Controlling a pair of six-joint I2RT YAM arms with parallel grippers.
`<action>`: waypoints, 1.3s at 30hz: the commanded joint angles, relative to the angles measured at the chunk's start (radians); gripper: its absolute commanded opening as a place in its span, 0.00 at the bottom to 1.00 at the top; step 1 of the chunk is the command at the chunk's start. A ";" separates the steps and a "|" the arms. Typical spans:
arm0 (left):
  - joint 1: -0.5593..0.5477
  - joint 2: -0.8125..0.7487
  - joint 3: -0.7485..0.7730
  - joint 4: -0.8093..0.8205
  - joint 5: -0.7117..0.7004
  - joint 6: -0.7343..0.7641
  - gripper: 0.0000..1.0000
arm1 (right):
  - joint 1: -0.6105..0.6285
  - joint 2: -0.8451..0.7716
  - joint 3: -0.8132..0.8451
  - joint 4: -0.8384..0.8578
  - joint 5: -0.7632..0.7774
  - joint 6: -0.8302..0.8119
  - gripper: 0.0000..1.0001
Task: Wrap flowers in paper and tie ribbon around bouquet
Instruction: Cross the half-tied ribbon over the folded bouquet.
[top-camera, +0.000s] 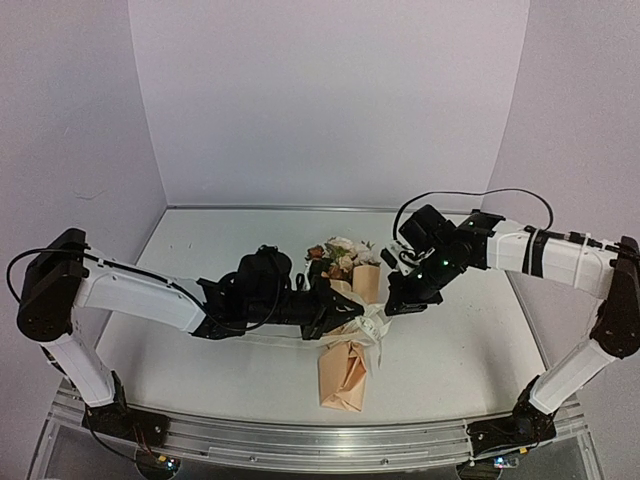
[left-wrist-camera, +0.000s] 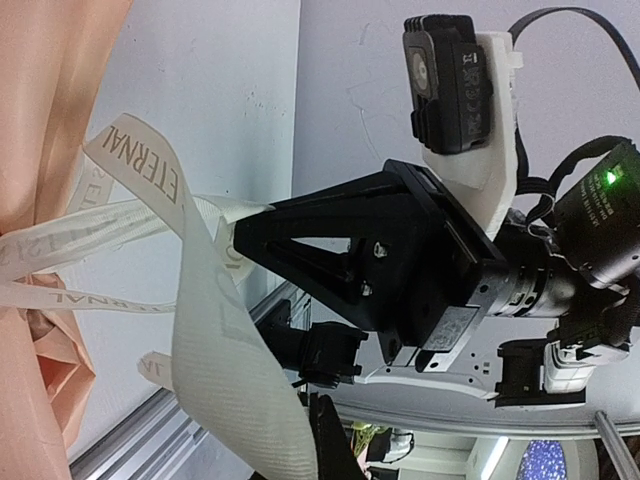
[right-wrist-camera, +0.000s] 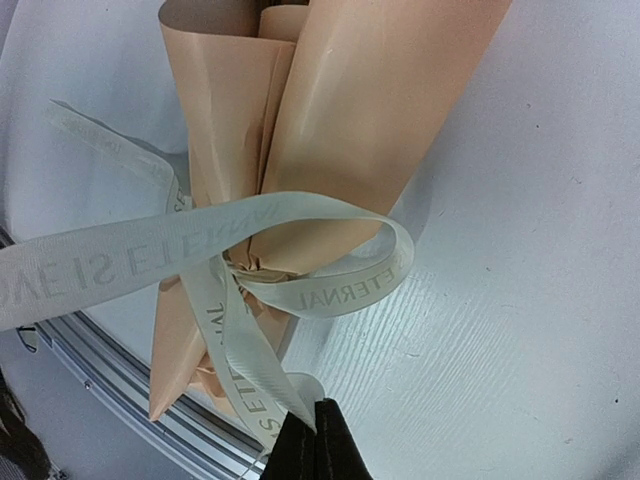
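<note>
Left arm: stretched low, reaching rightward toward centre; left gripper pinched tight on ribbon. Right arm: elbow raised, forearm reaching leftward, wrist angled down; right gripper likewise clamped on ribbon. Grippers near, not touching.

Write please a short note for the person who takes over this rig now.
Left gripper: shut on one strand of the ribbon.
Right gripper: shut on the other strand.
Bouquet: lying on the table, flowers at the far end.
Done: paper wrapped; ribbon looped round its waist and crossed.
To do: probably pull tight and finish the knot.
</note>
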 joint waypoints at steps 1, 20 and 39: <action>-0.041 0.058 0.062 0.043 -0.069 -0.022 0.03 | -0.003 0.024 0.076 -0.054 -0.030 -0.020 0.00; -0.062 -0.027 0.159 -0.244 -0.011 0.452 0.60 | -0.003 0.009 0.082 -0.090 -0.042 -0.052 0.00; -0.087 0.249 0.498 -0.541 0.218 0.826 0.37 | -0.002 0.073 0.135 -0.096 -0.068 -0.062 0.00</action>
